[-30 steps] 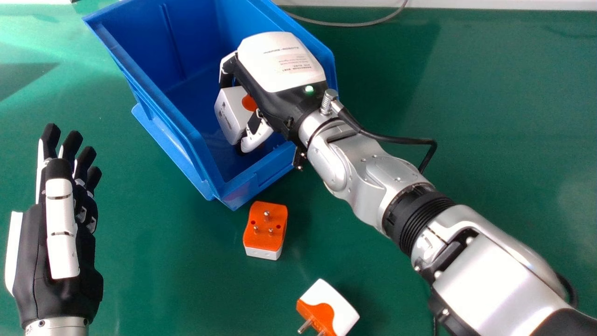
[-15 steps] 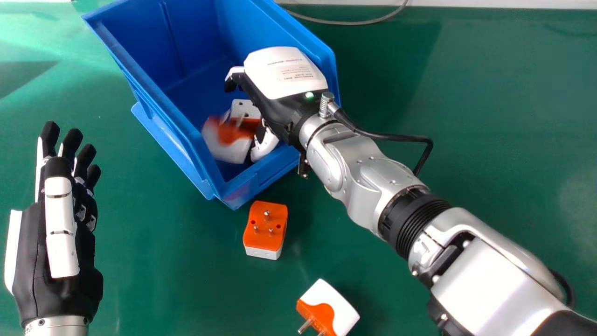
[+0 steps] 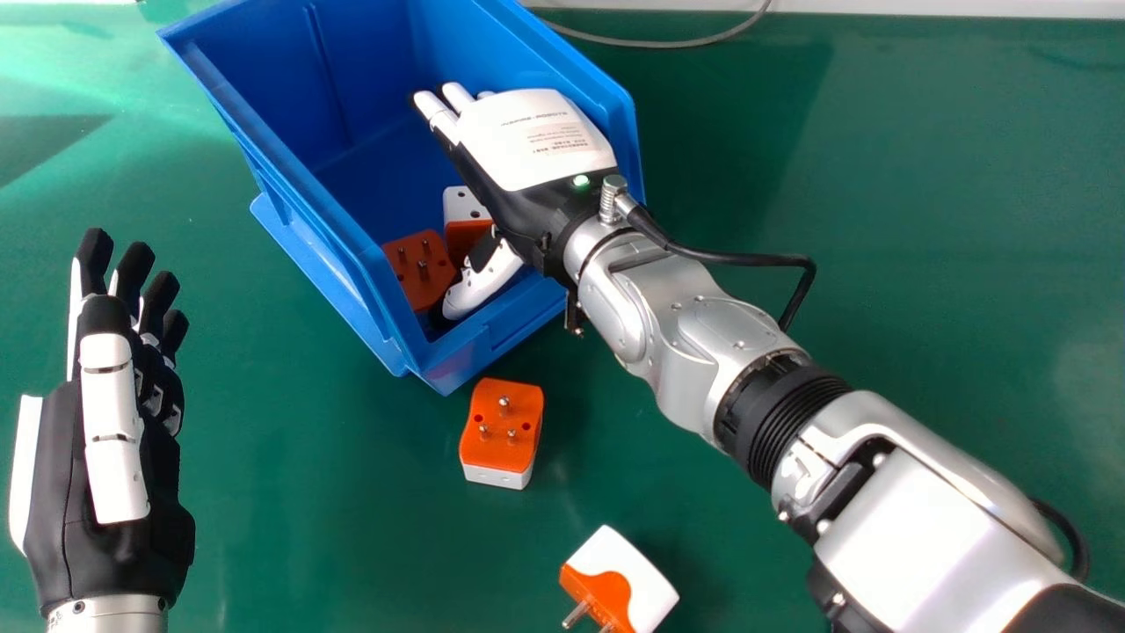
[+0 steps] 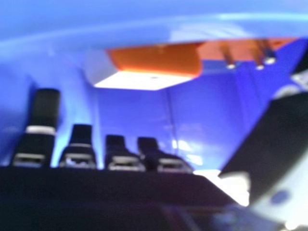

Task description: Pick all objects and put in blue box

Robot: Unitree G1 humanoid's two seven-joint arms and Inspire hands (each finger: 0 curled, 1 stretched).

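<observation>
My right hand is inside the blue box, open and holding nothing. In the box, beside its thumb, lies an orange-faced plug adapter with its pins up; a white and orange adapter is partly hidden by the hand. The right hand view shows my right hand with straight fingers, an orange and white adapter and the pinned orange one. On the table, an orange adapter stands pins up near the box, and a white and orange adapter lies farther forward. My left hand is open at the left.
The green table lies under everything. A grey cable curves along the table's back edge. The box's near wall stands just behind the orange adapter, and my right forearm crosses the table's right side.
My right hand has let go of an adapter, which dropped into the box and now lies with pins up. Its fingers have straightened, and the hand sits slightly nearer than before. The left hand has hardly moved.
</observation>
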